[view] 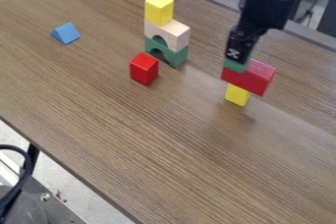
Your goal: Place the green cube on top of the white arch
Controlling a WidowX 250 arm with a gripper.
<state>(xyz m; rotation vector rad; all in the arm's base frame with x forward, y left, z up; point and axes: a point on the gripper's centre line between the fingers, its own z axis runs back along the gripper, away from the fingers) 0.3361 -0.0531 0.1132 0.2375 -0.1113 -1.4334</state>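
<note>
One small green cube (pixel 234 66), partly covered

The black gripper (pixel 238 55) hides the cube's upper part; whether it is clenched on the cube or released, I cannot tell. The cube shows at a red rectangular block's (pixel 257 76) left end, above a yellow block (pixel 237 95). Well apart, the pale wooden arch (pixel 175 33) stands on a green arch (pixel 177 57).

Brn tbl (pixel 164 154), lt-gray flr (pixel 78 198).

On the wood-grained worktop (pixel 164 159): blue prism (pixel 66 33) nearest left edge, red block (pixel 144 69) near green arch (pixel 177 57), yellow block (pixel 237 95) farther right.
</note>
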